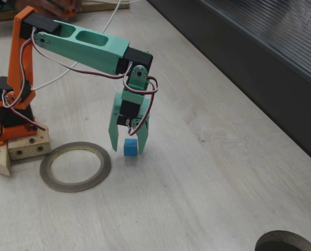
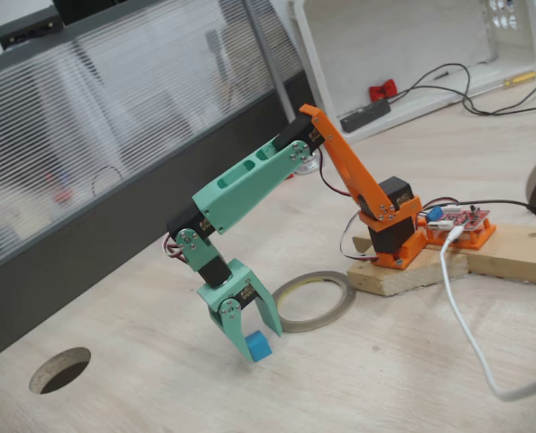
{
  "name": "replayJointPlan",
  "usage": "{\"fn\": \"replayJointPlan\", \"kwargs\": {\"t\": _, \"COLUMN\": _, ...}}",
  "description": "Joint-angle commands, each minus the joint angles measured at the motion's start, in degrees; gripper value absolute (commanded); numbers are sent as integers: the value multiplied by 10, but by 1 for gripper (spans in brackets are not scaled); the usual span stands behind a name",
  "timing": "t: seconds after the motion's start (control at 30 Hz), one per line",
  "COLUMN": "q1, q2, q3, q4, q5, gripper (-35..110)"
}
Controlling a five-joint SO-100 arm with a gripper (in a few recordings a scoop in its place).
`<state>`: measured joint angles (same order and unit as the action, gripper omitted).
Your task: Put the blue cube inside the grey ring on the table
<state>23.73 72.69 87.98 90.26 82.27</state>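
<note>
In a fixed view the gripper [image 1: 130, 148] hangs just right of the ring [image 1: 75, 167], its fingers open around the cube [image 1: 130, 147], which sits at the very tips near the table [image 1: 208, 172] — gripped there, it could slip out on the way across.

In another fixed view the cube [image 2: 258, 346] pokes past one finger — it would be a shallow hold; it is not lifted.

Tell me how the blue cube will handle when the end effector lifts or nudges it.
The blue cube looks rigid with flat matte faces, so it should grip without slipping much. Its flat sides suggest sliding rather than rolling if nudged. It is small between the end effector fingers, so probably light, though an off-centre pinch might twist it.
</note>
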Motion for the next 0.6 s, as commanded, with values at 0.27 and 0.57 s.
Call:
{"fn": "replayJointPlan", "kwargs": {"t": 0.27, "q1": 5, "q2": 15, "q3": -9, "q4": 12, "q5": 7, "gripper": 38}}
{"fn": "replayJointPlan", "kwargs": {"t": 0.57, "q1": 5, "q2": 9, "q3": -9, "q4": 12, "q5": 7, "gripper": 38}}
